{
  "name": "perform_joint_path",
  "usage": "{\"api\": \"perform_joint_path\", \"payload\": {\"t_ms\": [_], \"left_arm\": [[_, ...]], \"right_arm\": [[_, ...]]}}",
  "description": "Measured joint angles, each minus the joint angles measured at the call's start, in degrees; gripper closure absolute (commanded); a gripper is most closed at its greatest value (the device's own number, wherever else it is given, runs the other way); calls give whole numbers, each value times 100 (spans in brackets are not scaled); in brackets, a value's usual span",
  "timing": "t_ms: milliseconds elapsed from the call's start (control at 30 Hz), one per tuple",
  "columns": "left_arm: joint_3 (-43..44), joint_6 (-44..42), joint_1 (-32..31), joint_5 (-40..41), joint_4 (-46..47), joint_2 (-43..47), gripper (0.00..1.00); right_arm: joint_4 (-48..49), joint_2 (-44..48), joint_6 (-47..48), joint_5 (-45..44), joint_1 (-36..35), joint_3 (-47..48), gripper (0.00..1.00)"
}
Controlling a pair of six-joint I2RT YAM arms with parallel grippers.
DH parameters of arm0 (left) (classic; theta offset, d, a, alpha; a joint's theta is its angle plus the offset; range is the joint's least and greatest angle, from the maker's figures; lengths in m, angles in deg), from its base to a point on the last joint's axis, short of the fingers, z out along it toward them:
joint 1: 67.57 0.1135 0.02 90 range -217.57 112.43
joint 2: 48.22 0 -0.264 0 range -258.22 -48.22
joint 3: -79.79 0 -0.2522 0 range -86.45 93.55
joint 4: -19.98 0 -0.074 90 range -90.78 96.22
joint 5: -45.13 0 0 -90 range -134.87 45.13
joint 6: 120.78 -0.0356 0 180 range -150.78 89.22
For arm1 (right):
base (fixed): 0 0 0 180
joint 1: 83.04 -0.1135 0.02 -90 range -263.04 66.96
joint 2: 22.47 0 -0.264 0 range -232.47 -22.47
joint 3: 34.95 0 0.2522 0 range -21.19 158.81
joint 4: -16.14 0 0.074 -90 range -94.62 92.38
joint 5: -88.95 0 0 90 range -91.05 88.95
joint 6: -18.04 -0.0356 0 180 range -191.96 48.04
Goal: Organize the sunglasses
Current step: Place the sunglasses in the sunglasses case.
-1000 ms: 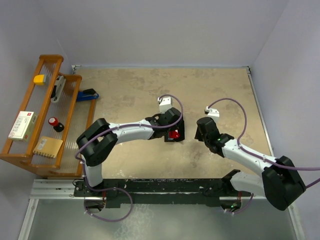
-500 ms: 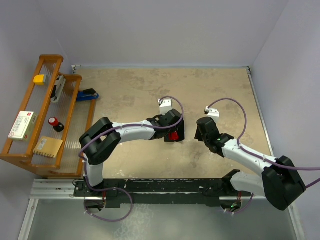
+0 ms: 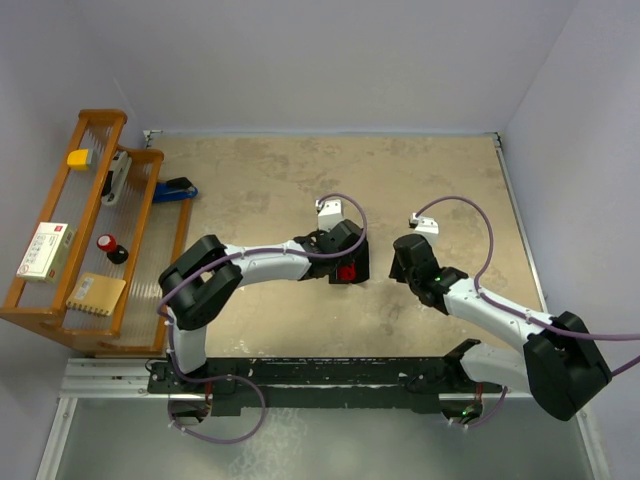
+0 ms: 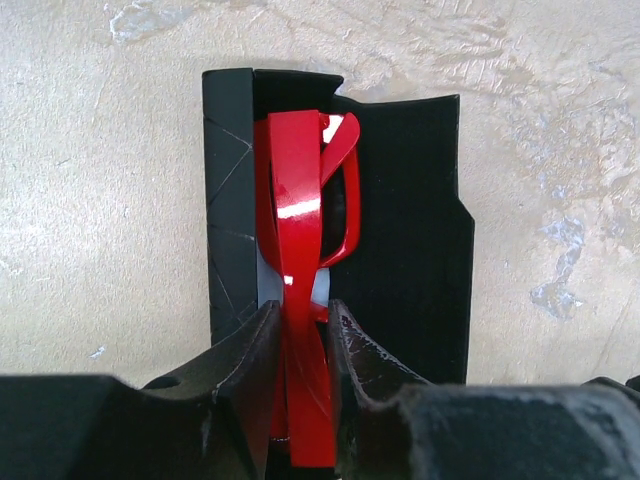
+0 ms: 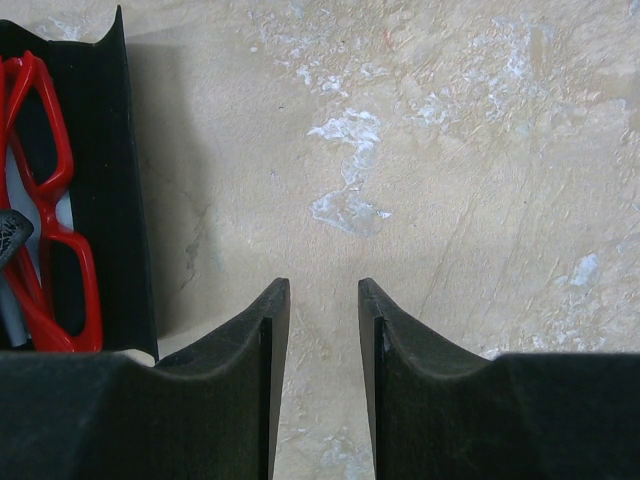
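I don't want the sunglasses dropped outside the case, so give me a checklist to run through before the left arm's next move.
1. Grip: the left end effector is opening around the frame of the sunglasses. Ok.
2. Placement: in the left wrist view the sunglasses sit inside the outline of the open case. Ok.
3. Seating: whether the frame rests on the floor of the case. Cannot tell.
4. Posture: the sunglasses stand on edge rather than lying flat. Not ok.
5. Other arm: the right end effector is open and empty over the table, beside the case and apart from it. Ok.
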Motion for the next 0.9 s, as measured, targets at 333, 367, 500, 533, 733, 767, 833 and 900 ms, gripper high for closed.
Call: {"api": "perform_joint_path", "payload": {"t_ms": [333, 367, 500, 533, 733, 767, 833, 900], "left_arm": [[214, -26, -103, 118, -269, 2, 76], [280, -39, -127, 157, -337, 2, 76], [516, -111, -234, 278, -496, 79, 77], [525, -116, -247, 299, -522, 136, 77], [463, -127, -291, 518, -551, 767, 97], [413, -133, -289, 573, -529, 874, 100], [275, -153, -271, 680, -487, 1047, 100], [85, -175, -243, 748, -428, 1147, 100]], "right_arm": [[0, 0, 0, 0, 0, 0, 63], [0, 0, 2, 0, 0, 0, 63], [4, 0, 15, 17, 0, -2, 64], [7, 0, 33, 46, 0, 0, 65], [70, 0, 155, 98, 0, 0, 72], [87, 0, 168, 114, 0, 0, 73], [131, 0, 212, 188, 0, 7, 75], [162, -2, 264, 280, 0, 28, 77]]}}
